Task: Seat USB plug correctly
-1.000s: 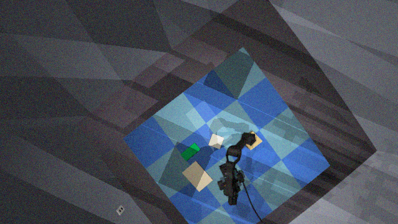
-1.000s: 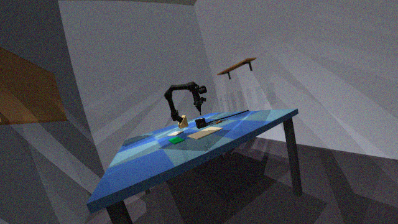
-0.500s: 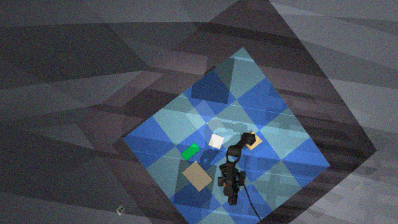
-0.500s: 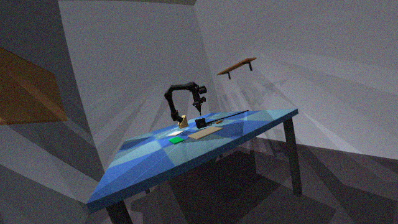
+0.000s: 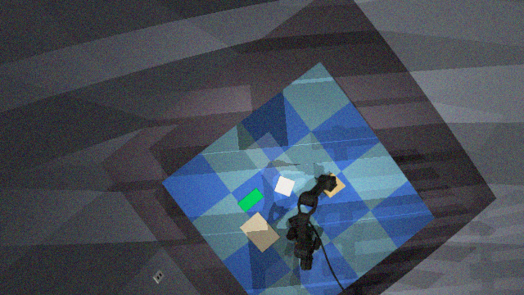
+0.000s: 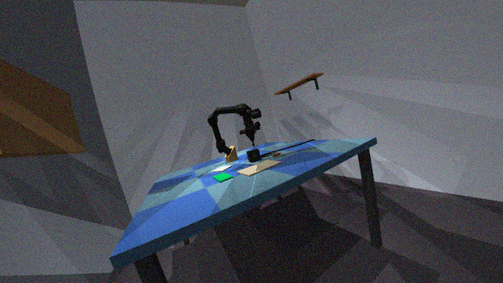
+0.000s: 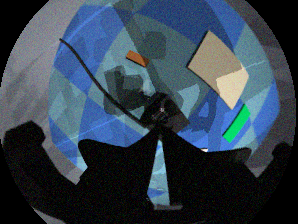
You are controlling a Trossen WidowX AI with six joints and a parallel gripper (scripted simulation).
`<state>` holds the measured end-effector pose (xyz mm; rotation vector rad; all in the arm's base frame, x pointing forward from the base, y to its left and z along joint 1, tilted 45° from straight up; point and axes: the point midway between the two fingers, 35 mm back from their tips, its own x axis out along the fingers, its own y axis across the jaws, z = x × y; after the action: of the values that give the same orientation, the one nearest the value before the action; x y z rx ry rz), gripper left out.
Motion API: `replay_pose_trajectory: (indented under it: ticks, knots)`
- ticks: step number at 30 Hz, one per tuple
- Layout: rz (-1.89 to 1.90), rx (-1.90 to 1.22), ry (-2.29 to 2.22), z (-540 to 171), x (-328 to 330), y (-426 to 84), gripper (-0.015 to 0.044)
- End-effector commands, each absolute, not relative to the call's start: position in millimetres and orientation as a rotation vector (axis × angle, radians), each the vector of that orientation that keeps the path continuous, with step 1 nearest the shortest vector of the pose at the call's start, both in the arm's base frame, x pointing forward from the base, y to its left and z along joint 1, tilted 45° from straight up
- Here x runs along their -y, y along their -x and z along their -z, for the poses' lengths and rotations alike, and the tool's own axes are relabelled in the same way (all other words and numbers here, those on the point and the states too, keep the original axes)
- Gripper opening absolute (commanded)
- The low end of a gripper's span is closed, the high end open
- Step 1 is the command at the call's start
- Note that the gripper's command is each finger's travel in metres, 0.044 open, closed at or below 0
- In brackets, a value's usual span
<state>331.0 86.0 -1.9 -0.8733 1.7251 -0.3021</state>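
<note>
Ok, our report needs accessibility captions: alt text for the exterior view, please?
A black robot arm holds its end effector, shut on something small, just above a black power cube on a blue-patterned table, beside a flat green tile and a tan board.

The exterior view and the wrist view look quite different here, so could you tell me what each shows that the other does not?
Only the exterior view shows the whole arm, the table legs, a wall shelf and the gripper raised above the power cube.

Only the wrist view shows the fingers up close, shut on a small dark plug.

Both show the green tile, tan board and black cable.
</note>
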Motion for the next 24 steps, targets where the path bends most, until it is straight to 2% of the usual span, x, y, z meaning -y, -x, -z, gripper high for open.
replay_pose_trajectory:
  ticks: [1,24]
  knots:
    - [0.387,-1.695,0.798,2.0,-85.8,-331.0,0.0000]
    - [0.846,-1.458,0.351,2.1,-85.8,-331.0,0.0000]
